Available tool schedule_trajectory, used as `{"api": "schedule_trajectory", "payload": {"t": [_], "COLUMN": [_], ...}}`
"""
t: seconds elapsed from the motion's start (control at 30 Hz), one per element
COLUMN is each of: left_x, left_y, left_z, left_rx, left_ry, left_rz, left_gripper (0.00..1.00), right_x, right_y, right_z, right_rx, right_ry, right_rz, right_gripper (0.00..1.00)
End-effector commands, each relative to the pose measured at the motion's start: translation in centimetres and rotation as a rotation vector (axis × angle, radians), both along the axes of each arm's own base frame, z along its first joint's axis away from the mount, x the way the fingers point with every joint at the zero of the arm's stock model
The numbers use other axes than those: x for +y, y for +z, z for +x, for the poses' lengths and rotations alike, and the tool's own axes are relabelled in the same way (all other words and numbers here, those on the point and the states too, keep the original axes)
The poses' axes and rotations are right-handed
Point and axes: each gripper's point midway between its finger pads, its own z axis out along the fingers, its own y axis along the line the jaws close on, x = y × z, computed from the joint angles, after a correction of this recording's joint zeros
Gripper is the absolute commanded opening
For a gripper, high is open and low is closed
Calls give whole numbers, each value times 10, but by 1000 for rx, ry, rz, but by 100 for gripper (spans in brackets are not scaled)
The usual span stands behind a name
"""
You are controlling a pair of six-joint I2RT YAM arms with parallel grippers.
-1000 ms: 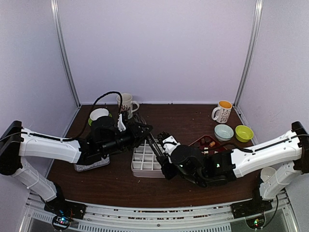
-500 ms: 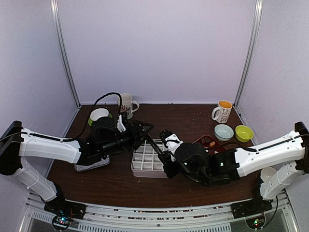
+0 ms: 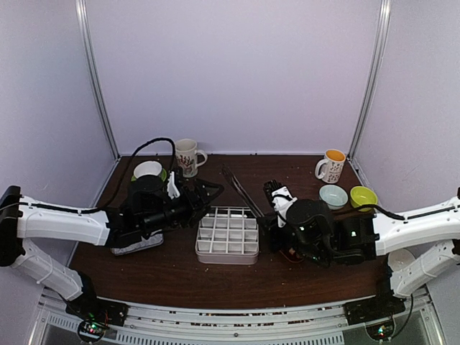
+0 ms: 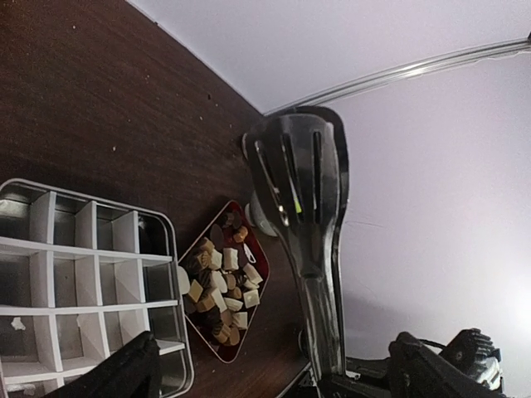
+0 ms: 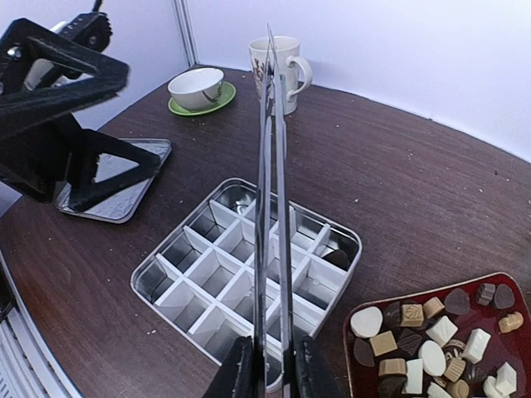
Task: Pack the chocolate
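While overhead hides chocolate (image 5: 423,356), wrists show it; left jaws released; right jaws grasping tongs (image 5: 272,207)

You won't find any readable text here: the patterned print on the white mug (image 3: 188,156) and the orange-lined mug (image 3: 332,166) is too small to make out.

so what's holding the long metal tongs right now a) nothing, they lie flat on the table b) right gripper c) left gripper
b, the right gripper is shut on the handle end of the long metal tongs; the left gripper stands wide open.
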Motion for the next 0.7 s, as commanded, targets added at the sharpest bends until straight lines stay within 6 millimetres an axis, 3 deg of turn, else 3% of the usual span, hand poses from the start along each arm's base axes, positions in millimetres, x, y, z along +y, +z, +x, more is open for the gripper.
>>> {"api": "schedule_trajectory", "payload": {"t": [0.0,0.27,0.4,0.57,0.67], "left_x": [16,56,94,141,159], "left_y": [12,8,-6,-8,-3], "left_z": [-6,-4,6,15,19], "left_rx": [-88,-126,-124,-177,-234], "left_ry": [7,-8,38,110,139], "left_rz": [80,217,364,530,630], "left_gripper": [98,98,98,98,98], "right_x": [-26,-59,-75,-92,-101], "right_y": [-1,-5,-10,-24,-31], "right_z": [5,5,4,-4,-11], "right_rx": [10,81,128,222,271], "right_ry": [-58,-84,-95,-81,-67], "right_rz": [-5,-34,-64,-107,-133], "right_gripper": [17,19,20,21,22]}}
